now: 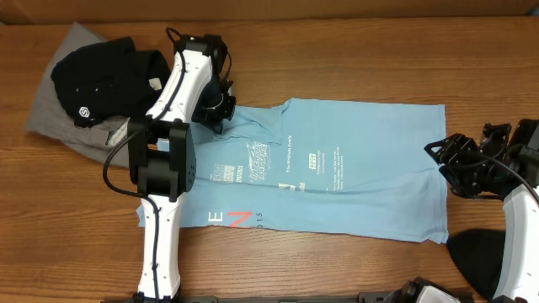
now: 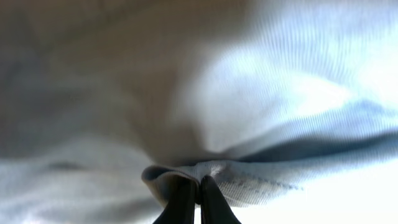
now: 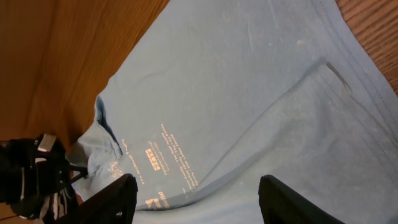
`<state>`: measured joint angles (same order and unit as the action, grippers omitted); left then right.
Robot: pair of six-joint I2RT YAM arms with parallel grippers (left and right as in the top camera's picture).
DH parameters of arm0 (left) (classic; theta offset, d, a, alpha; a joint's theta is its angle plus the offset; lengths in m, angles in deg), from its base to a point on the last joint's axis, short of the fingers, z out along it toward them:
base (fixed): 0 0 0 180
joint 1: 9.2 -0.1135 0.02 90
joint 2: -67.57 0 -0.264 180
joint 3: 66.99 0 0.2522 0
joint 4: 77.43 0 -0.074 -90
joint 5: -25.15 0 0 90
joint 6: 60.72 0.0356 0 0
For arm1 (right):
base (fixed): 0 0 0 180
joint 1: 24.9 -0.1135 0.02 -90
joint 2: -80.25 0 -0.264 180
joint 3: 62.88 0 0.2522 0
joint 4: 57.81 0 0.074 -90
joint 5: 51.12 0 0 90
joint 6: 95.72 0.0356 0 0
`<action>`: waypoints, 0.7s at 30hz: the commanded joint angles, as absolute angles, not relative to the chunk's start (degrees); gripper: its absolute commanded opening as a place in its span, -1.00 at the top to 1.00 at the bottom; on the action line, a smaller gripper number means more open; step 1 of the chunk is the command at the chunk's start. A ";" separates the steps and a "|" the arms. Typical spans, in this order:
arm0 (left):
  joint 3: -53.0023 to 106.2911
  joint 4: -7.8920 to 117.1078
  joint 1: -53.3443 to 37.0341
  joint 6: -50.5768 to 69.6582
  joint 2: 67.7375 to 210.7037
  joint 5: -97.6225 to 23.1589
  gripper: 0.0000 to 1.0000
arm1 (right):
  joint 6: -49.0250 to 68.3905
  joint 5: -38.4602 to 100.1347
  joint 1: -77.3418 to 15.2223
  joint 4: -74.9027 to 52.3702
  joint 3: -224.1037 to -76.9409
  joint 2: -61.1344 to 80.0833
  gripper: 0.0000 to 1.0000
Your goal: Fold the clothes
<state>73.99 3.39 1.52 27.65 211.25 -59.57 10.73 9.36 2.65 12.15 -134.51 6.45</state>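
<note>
Left gripper (image 2: pixel 199 186) is clamping tight on a small fold of the light blue T-shirt (image 1: pixel 354 168). The 2 fingers are meeting, with fabric bunching over the tips. In the overhead view that pinch is sitting at the shirt's far-left corner. I can't tell if it's sleeve or shoulder, because the left arm (image 1: pixel 173 126) is crossing over that end and hiding it.

The blue shirt is lying spread across the middle of the desk (image 1: pixel 337 59), print side up, with its long axis running left to right. Its stitched hem end is pointing at the desk's right edge. The red-white lettering (image 1: pixel 238 220) is showing near the desk's near edge, just beside the left arm. A shallow crease is running diagonally through the right half.

Right gripper (image 1: pixel 442 167) is hovering over the shirt's right end at the hem, with jaws standing wide and gripping nothing. In the wrist view creased blue fabric with some print is showing below, between the fingers.

At the desk's far-left corner, 1 black T-shirt (image 1: pixel 105 76) is sitting bunched on top of 1 grey T-shirt (image 1: pixel 55 105). Both are lying near the blue shirt, and the arm is blocking whether they're touching it.
</note>
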 commanded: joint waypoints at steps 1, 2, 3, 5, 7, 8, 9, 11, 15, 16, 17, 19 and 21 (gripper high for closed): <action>79.36 0.59 0.88 26.47 209.92 -57.76 0.92 | 10.29 9.93 2.44 11.91 -135.91 6.95 -0.32; 80.63 -0.50 0.88 26.47 209.92 -57.73 0.92 | 10.29 9.93 2.44 11.93 -135.91 6.95 -0.32; 81.94 -1.75 0.95 26.47 209.92 -57.73 0.92 | 10.29 9.93 2.44 11.91 -135.91 6.95 -0.32; 84.08 -4.24 1.12 26.47 209.92 -57.69 0.91 | 10.29 9.93 2.44 11.91 -135.91 6.95 -0.32; 85.53 -6.78 1.34 26.47 209.92 -57.56 0.91 | 10.29 9.93 2.44 11.85 -135.91 6.95 -0.32; 85.75 -7.74 1.47 26.47 209.92 -57.54 0.92 | 10.29 9.93 2.44 11.83 -135.91 6.95 -0.33; 85.72 -8.04 1.65 26.45 209.92 -57.49 0.92 | 10.29 9.93 2.44 11.80 -135.91 6.95 -0.32; 85.61 -8.02 2.06 26.47 209.92 -55.70 0.92 | 10.29 9.93 2.44 11.76 -135.91 6.95 -0.32; 85.61 -8.02 3.00 26.47 209.92 -54.43 0.85 | 10.29 9.95 2.44 11.76 -135.91 6.95 -0.32; 85.61 -8.02 3.27 26.47 209.92 -54.21 0.83 | 10.29 9.95 2.44 11.76 -135.91 6.95 -0.32; 85.61 -8.02 3.59 26.47 209.92 -53.89 0.82 | 10.29 9.95 2.44 11.69 -135.91 6.95 -0.33; 85.61 -8.04 4.40 26.47 209.92 -52.75 0.84 | 10.29 9.95 2.44 11.56 -135.91 6.95 -0.33; 85.55 -8.04 5.30 26.47 209.92 -52.77 0.91 | 10.29 9.95 2.44 11.56 -135.91 6.95 -0.33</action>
<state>84.57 -7.83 3.68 27.23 211.25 -54.94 10.73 9.54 2.65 12.04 -134.51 6.45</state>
